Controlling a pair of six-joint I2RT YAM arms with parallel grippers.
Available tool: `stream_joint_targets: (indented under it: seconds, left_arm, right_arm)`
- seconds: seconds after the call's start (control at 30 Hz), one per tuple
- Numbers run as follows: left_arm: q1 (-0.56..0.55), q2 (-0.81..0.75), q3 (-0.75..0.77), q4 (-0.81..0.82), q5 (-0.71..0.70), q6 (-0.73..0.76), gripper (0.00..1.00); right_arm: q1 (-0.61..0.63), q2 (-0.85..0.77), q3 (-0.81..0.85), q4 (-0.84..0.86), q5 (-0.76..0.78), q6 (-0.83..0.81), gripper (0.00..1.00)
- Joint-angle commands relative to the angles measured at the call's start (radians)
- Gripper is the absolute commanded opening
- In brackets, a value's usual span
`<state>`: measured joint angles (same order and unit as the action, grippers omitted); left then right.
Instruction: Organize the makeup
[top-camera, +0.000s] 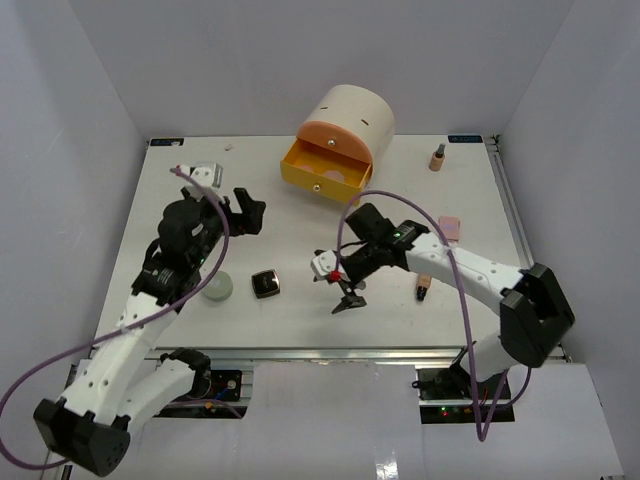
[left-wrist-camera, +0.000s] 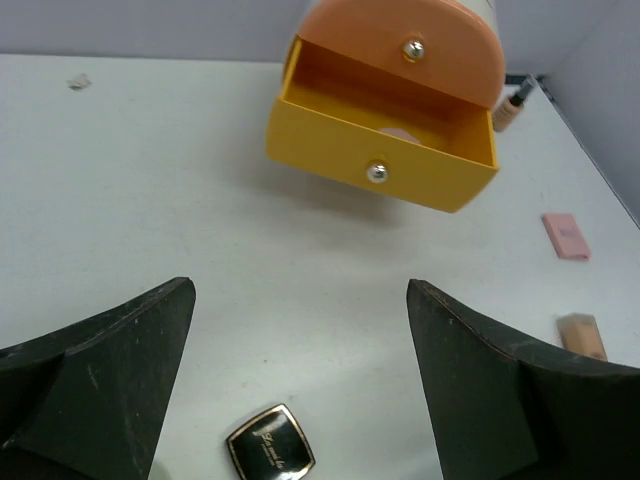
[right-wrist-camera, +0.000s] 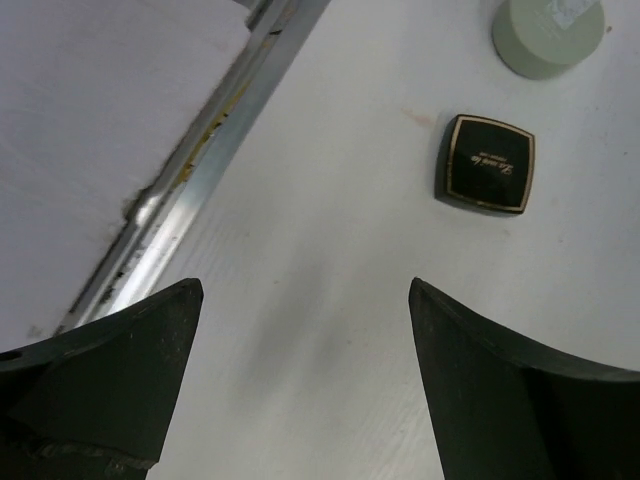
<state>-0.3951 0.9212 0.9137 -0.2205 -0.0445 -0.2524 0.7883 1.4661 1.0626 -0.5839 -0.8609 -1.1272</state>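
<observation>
A cream drum (top-camera: 355, 115) is set at the back of the white counter (top-camera: 300, 230), with its arched face turned toward the near edge. Its upper orange drawer (left-wrist-camera: 370, 30) is shut, and a silver knob (left-wrist-camera: 411, 48) is fixed at its centre. The yellow drawer (left-wrist-camera: 320, 150) below is pulled out, with a second knob (left-wrist-camera: 377, 172) on its front. A small pale scrap (left-wrist-camera: 78, 82) is seen at the back left. A metal rail (right-wrist-camera: 200, 150) is run along the counter's near edge.
</observation>
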Motion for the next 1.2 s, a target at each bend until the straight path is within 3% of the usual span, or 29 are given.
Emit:
stream_joint_targets:
  seconds: [0.0,0.2,0.43,0.9,1.1,1.17]
  left_arm:
    - [0.007,-0.195,-0.173,0.024,-0.159,0.017,0.98]
    - [0.006,-0.391,-0.242,0.019,-0.325,-0.007,0.98]
    - [0.007,-0.432,-0.244,0.014,-0.37,-0.031,0.98]
    - [0.007,-0.459,-0.248,0.018,-0.339,-0.039,0.98]
    - [0.007,-0.463,-0.249,0.016,-0.343,-0.041,0.98]
    - [0.007,-0.467,-0.25,0.017,-0.348,-0.041,0.98]
  right_arm:
    - [0.104,0.233,0.274,0.072,0.164,0.022,0.9]
    - [0.211,0.516,0.502,0.181,0.352,0.212,0.9]
    - [0.239,0.719,0.704,0.175,0.421,0.309,0.9]
    - [0.235,0.817,0.751,0.141,0.466,0.366,0.9]
    - [0.228,0.815,0.718,0.122,0.451,0.369,0.99]
    - [0.223,0.807,0.718,0.111,0.435,0.371,0.82]
